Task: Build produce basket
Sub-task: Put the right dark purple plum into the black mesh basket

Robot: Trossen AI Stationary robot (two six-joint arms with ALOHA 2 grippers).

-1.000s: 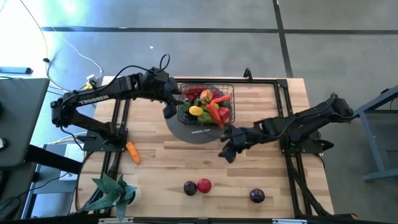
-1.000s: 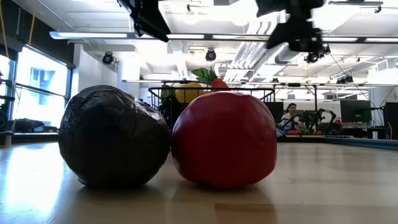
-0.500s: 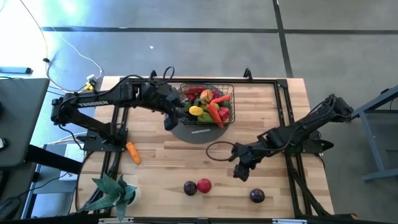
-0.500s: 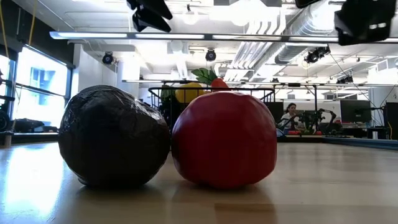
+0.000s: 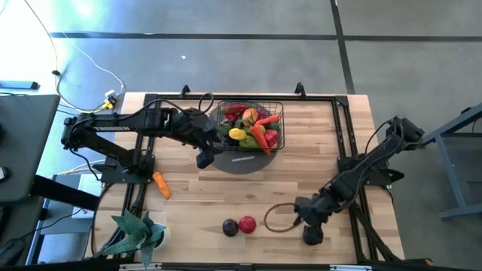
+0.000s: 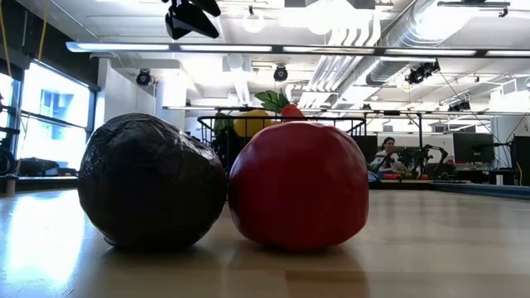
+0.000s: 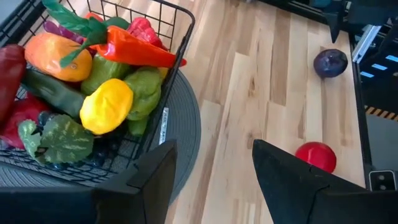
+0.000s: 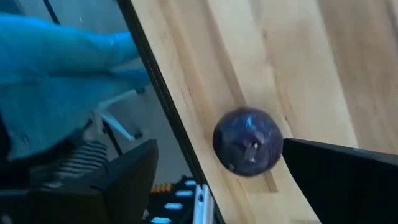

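Pale wood-plank table (image 5: 196, 192), grey concrete floor (image 5: 226, 19) around it

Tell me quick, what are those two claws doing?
Left gripper: open, empty, beside the basket.
Right gripper: open, empty, over the purple plum.

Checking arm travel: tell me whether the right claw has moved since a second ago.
Yes. In the high view the right claw has swung away from the square black wire-mesh basket, toward the near table edge, over the lone dark purple plum.
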